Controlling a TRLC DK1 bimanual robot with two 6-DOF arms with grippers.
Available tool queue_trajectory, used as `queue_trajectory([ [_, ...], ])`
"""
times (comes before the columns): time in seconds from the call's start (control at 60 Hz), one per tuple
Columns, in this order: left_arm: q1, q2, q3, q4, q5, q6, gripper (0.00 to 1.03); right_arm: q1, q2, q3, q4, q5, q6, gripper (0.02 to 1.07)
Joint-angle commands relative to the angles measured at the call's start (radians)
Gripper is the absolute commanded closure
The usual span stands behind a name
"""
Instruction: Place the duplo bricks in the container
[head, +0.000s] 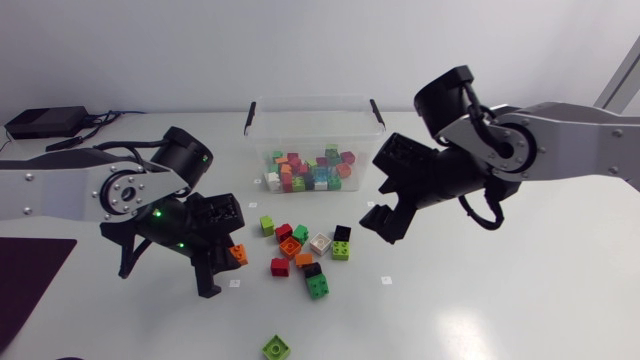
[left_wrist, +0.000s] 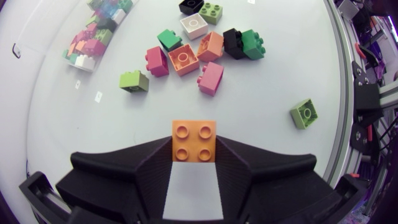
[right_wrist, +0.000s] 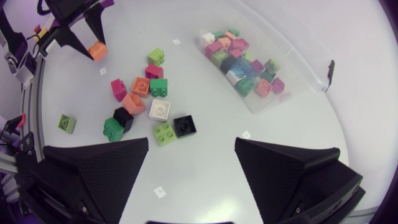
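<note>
- Table: white, both arms over it.
- Right arm: brought in from the right. Right gripper held above the table just right of the container, fingers spread wide, nothing between them.
- Left arm: brought in from the left. Left gripper held low, left of the pile.
- Container: clear tub at the back middle, lid off. Mixed bricks are heaped inside.
- Pile: loose bricks on the table in front of the container; pink, orange, green, black and white are seen.
- Orange brick: clamped between the left fingertips, studs toward the camera, apart from the pile.
- Green brick: lying alone near the front edge, well apart from the pile.
</note>
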Motion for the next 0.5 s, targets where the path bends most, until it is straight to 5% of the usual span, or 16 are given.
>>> queue_trajectory([
  [0.0, 0.007, -0.043, 0.045, -0.03, 0.013, -0.007, 0.8, 0.023, 0.051, 0.026, -0.034, 0.016, -0.041, 0.07],
  [0.483, 0.018, -0.035, 0.327, -0.053, 0.064, -0.145, 0.8, 0.058, 0.308, 0.146, -0.003, 0.079, -0.1, 0.07],
])
